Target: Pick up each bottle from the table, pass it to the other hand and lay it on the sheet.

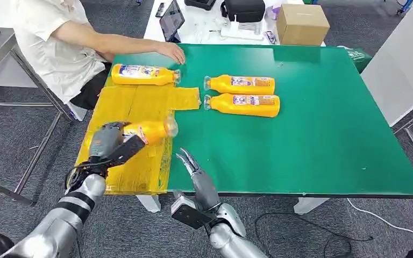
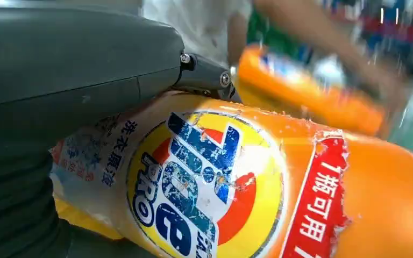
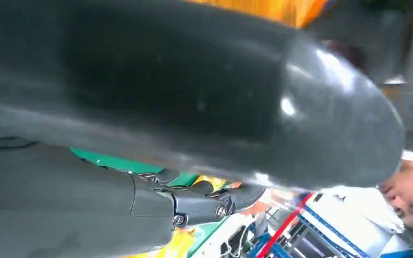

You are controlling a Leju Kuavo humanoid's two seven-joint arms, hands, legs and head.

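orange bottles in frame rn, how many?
4. One held by the left hand over the yellow sheet: bottle. One lying at the sheet's far edge by a person's hand. Two side by side on the green table.

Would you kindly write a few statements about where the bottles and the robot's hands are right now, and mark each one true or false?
1. The left hand grips an orange bottle above the yellow sheet. True.
2. The right hand is holding a bottle. False: it holds nothing, its fingers apart over the green table near its front edge.
3. Two bottles lie side by side on the green table, off the sheet. True.
4. No bottle lies on the sheet. False: one bottle lies at its far end.
5. A person's hand rests on the table near that far bottle. True.
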